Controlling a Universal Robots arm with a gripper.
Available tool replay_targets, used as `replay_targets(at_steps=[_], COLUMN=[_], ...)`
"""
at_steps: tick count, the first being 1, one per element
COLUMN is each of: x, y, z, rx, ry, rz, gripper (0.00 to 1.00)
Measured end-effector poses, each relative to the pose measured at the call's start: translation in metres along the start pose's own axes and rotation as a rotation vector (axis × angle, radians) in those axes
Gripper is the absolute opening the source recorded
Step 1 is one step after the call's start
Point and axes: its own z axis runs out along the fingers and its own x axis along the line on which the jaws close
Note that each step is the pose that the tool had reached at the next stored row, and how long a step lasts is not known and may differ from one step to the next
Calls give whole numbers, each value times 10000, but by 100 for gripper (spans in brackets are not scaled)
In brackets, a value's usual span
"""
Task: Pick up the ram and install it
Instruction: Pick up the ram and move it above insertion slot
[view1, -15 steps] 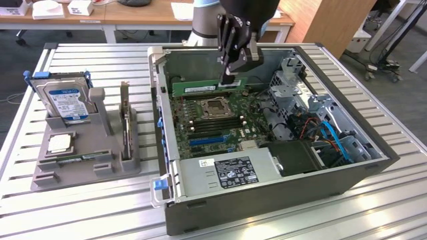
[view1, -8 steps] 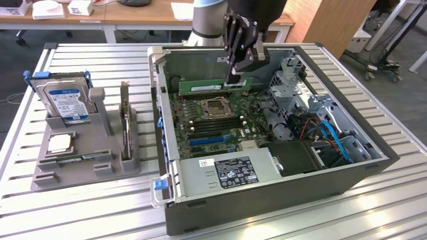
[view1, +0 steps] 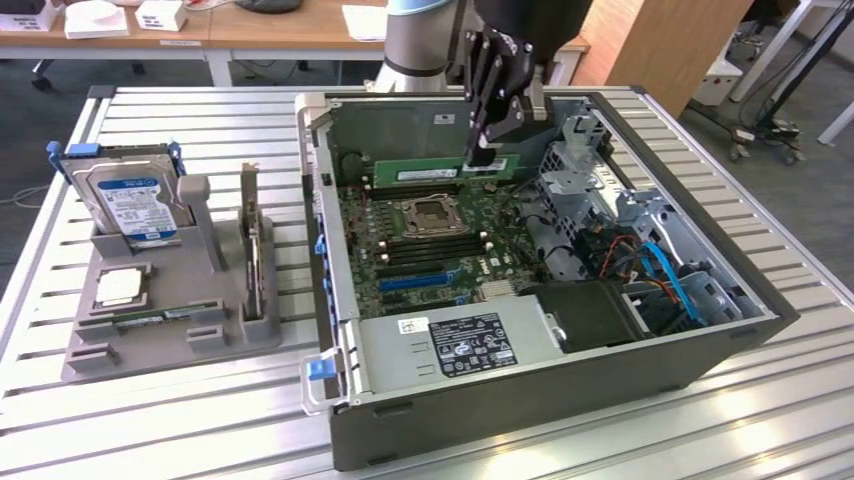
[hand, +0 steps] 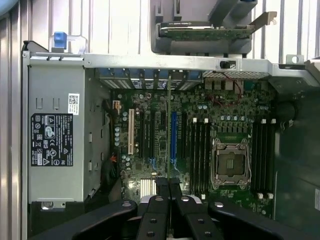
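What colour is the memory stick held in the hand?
The memory stick is green with a white sticker, clearest in the exterior view.

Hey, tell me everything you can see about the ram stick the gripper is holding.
The ram is a long, thin green circuit board with a white sticker. It hangs level, on its long edge, above the motherboard inside the open computer case, pinched near one end by the shut gripper.

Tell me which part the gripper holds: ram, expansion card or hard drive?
The ram, the long green stick in the gripper over the motherboard; hard drive and expansion card stand in the grey rack outside the case.
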Motion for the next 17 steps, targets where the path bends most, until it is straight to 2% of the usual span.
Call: replay_targets(at_steps=[12,17], x=[-13,-16], y=[-220,-228], z=[-1,-1], rx=[6,6], ry=[-10,-10], rz=[220,222], gripper=[11,11])
